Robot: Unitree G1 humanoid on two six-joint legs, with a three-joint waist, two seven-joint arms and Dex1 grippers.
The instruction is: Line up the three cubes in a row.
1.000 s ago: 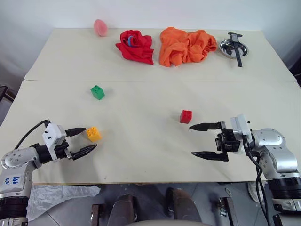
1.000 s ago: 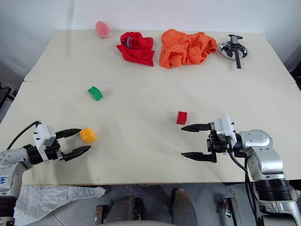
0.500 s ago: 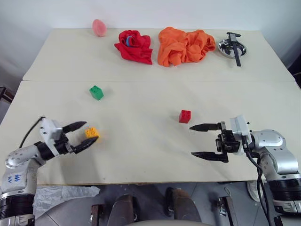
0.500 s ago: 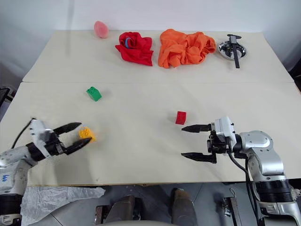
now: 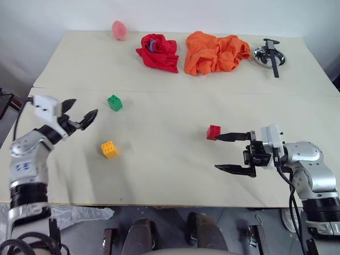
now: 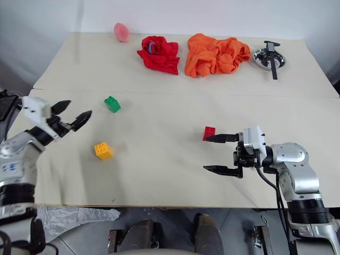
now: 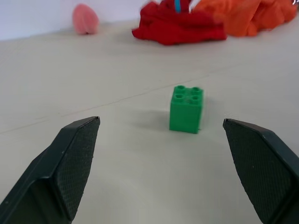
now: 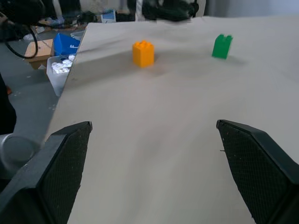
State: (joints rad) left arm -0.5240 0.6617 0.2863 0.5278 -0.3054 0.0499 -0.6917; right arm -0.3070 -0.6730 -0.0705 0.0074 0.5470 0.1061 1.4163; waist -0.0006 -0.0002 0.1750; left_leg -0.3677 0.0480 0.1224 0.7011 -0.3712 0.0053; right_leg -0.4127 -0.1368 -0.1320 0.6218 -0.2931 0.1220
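No readable text, labels, brands or numbers on anything in view except the blue handwritten marks on the left arm

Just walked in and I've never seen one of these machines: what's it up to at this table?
A two-armed robot is meant to line up three toy cubes, but none is held yet. The left pincer hangs open, aimed at the green cube. The yellow cube sits loose nearer the front edge. The right pincer is open beside the red cube. The cubes lie scattered, not in a row.
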